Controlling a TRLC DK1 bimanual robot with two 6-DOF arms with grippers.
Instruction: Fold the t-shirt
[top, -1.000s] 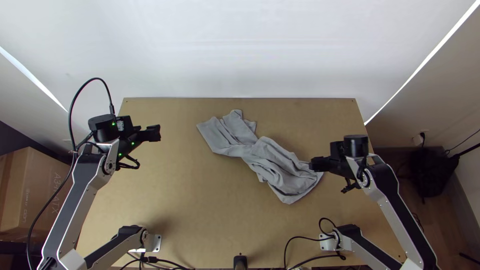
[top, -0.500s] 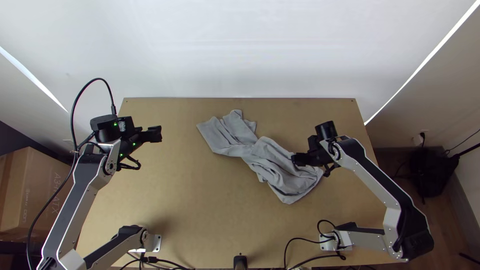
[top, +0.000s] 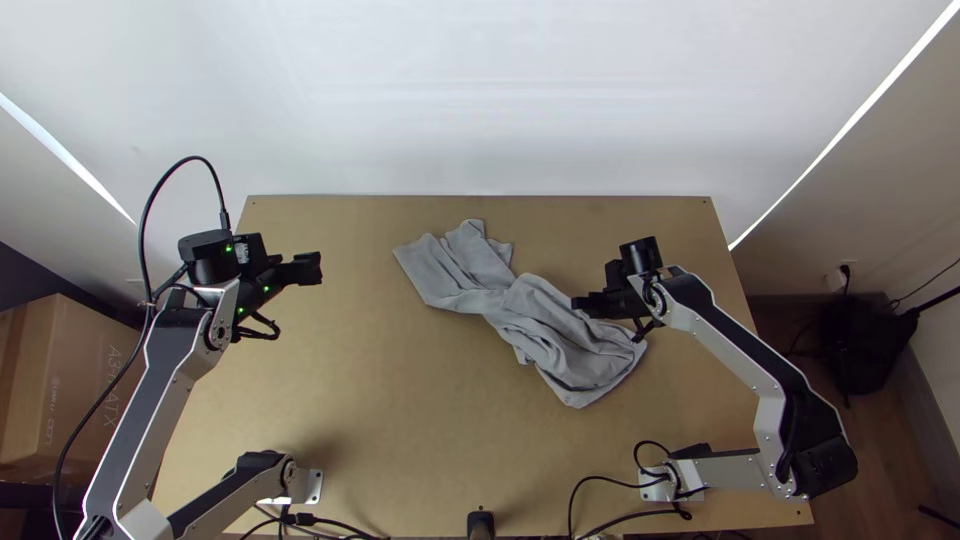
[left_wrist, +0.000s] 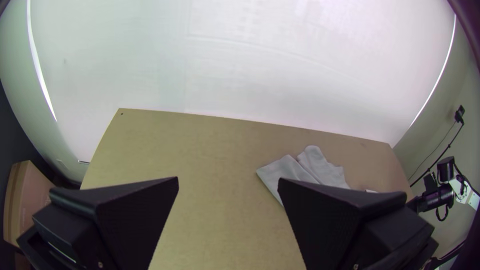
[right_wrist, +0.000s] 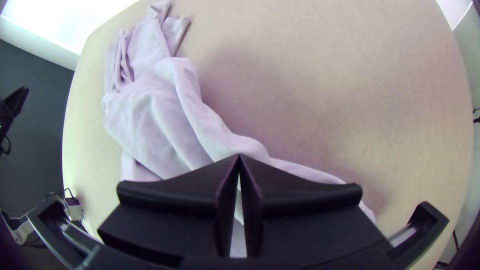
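Right gripper (top: 582, 303), fingertips together, over the bunched grey t-shirt (top: 565, 350)

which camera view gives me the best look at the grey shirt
The top view: the grey shirt lies there nearly whole, bunched, with the right tool over one edge. The right wrist view shows its folds up close, partly behind that tool. The left wrist view shows one end, partly behind the left tool.
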